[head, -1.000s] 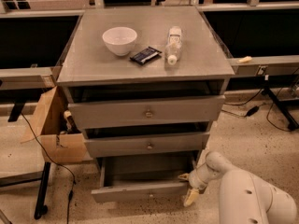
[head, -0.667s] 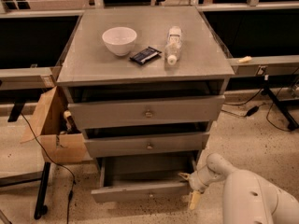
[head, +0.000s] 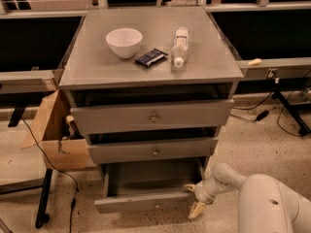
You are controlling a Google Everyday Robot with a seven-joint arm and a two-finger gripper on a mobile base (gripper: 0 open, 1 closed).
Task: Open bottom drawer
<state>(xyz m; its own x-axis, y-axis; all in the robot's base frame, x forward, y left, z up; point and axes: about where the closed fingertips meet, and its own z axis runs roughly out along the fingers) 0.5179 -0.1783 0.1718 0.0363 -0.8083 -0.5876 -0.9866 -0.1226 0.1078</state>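
I count three grey drawers: top drawer (head: 153,116), middle drawer (head: 154,151), bottom drawer (head: 146,201). On the bench (head: 97,67) I see one white bowl (head: 124,41), one bottle (head: 180,46), one dark packet (head: 151,57). One cardboard box (head: 53,130). One pincer (head: 193,199), fingers apart, at the bottom drawer's right corner.

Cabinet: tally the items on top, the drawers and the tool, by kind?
Bowl: 1
Bottle: 1
Dark packet: 1
Drawers: 3 (top drawer, middle drawer, bottom drawer pulled out)
Tool: 1, at the bottom drawer's right front corner
Total: 7
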